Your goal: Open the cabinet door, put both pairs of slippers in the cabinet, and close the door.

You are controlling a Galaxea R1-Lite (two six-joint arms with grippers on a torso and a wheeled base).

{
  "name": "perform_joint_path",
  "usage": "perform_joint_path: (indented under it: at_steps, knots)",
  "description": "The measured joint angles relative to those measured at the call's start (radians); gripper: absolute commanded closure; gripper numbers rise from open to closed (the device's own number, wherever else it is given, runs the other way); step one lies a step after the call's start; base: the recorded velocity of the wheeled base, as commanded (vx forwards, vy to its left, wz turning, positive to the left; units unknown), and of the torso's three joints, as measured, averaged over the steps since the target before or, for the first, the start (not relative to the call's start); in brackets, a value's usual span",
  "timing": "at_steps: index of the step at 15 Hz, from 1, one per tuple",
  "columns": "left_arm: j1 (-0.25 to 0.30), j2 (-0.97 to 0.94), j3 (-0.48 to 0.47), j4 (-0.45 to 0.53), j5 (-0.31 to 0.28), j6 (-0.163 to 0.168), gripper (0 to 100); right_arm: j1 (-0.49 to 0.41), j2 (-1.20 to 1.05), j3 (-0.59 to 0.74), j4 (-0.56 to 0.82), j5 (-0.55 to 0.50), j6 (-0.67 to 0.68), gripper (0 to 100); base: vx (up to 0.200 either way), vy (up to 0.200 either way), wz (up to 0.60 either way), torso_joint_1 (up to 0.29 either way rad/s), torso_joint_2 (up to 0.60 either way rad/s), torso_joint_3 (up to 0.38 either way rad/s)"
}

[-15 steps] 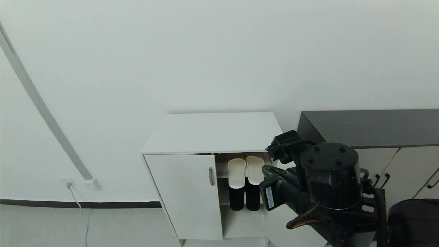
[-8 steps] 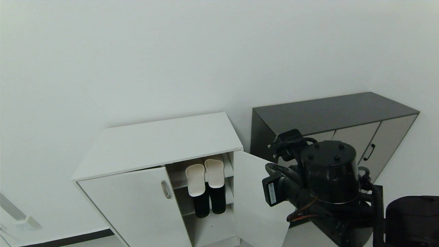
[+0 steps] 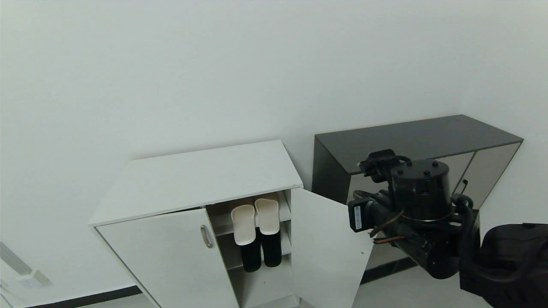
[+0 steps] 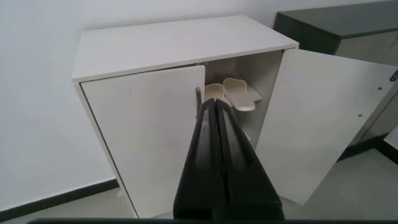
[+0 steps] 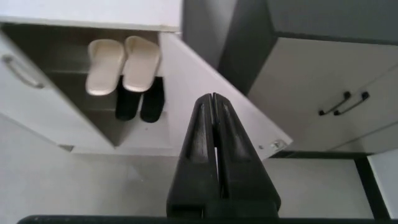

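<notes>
The cream slippers [image 3: 255,217] lie side by side on the upper shelf inside the white cabinet [image 3: 201,179]. The black slippers [image 3: 261,254] sit directly below them on the next shelf down, also side by side and touching each other. Both pairs are in the cabinet's right half, just right of the inner edge of the closed left door [image 3: 171,261]. That door carries a small metal handle [image 3: 207,236] near this edge. The right door [image 3: 325,252] is swung wide open, angled out toward the near right, so the shelves are exposed.

The left gripper [image 4: 214,102] has its fingers pressed together with nothing between them. It is held in front of the cabinet, apart from it, in line with the inner edge of the left door. The right gripper [image 5: 212,98] also has its fingers pressed together and holds nothing. It is on the near side of the open right door and touches neither the door nor the slippers.

To the right of the white cabinet, just beside it against the same pale wall [image 3: 214,64], stands a dark cabinet [image 3: 411,137] with grey doors and dark handles [image 5: 341,103]. A black baseboard [image 3: 85,295] runs along the foot of the wall at the left.
</notes>
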Motion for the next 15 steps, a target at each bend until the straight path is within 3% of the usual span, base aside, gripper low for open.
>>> perform_joint_path:
  at_steps: [3, 8, 15]
  knots:
    - [0.0, 0.0, 0.0, 0.0, -0.001, 0.0, 100, -0.026, 0.008, -0.012, 0.001, 0.0, -0.001, 100, -0.2, 0.0, 0.0, 0.007, 0.0, -0.004]
    - [0.0, 0.0, 0.0, 0.0, 0.001, -0.002, 100, -0.107, 0.057, -0.09, 0.0, 0.015, -0.003, 100, 0.0, 0.0, 0.0, 0.0, 0.0, 0.0]
    - [0.0, 0.0, 0.0, 0.0, 0.001, -0.003, 100, -0.284, 0.168, -0.26, 0.04, 0.184, -0.004, 100, 0.0, 0.0, 0.0, 0.0, 0.0, 0.0]
